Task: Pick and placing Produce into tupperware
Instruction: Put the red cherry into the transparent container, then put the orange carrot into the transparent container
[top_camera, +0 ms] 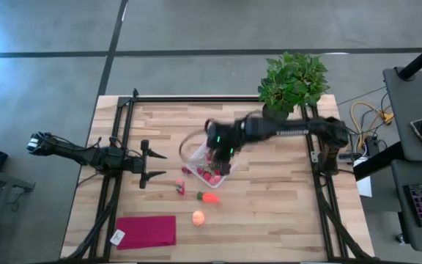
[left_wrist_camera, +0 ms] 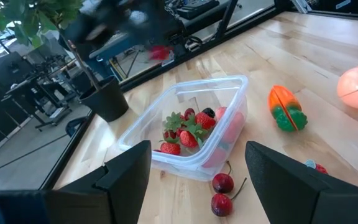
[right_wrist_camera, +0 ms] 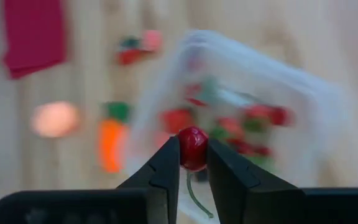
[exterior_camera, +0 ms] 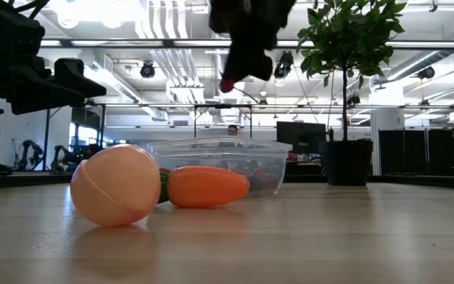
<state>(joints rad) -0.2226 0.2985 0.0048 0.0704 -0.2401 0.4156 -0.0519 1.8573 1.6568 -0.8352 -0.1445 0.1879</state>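
Light wooden table (top_camera: 269, 213), clear tub (top_camera: 212, 167) of berries mid-table, carrot (top_camera: 209, 196) and peach (top_camera: 198, 217) nearby, two loose cherries (left_wrist_camera: 220, 193), red cloth (top_camera: 146, 231), potted plant (top_camera: 291, 84) at far edge

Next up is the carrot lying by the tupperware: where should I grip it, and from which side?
From straight above, at the orange mid-body of the carrot, fingers across its narrow width. It lies flat and apart from the clear tupperware and the round fruit, and it tapers, so the middle probably holds best.
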